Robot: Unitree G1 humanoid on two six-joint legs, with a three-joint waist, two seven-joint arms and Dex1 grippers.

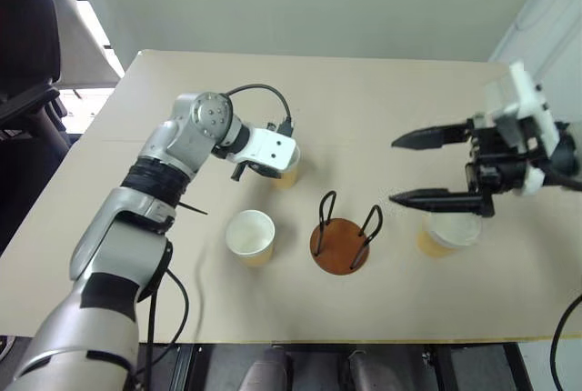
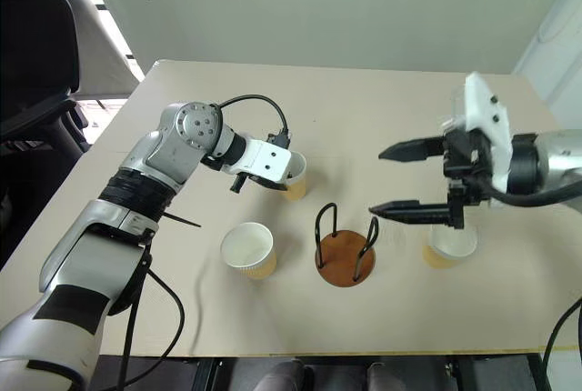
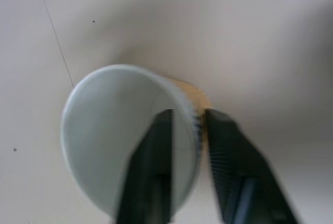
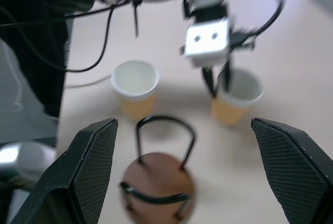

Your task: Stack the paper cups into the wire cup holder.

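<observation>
Three pale yellow-tan paper cups stand upright on the table. My left gripper [image 1: 277, 165] is shut on the wall of the far cup [image 1: 291, 173], one finger [image 3: 156, 151] inside it and the other outside. A second cup [image 1: 250, 236] stands free to the left of the wire cup holder [image 1: 341, 245], whose brown disc base is bare between its two black wire loops. The third cup [image 1: 447, 235] stands to the right of the holder. My right gripper [image 1: 414, 168] hovers open above that cup, its fingers pointing towards the holder with nothing between them.
The beige table [image 1: 382, 100] has free room at the back. Its front edge [image 1: 364, 338] runs close in front of the holder and the near cups. A dark chair [image 1: 27, 55] stands off the table's far left corner.
</observation>
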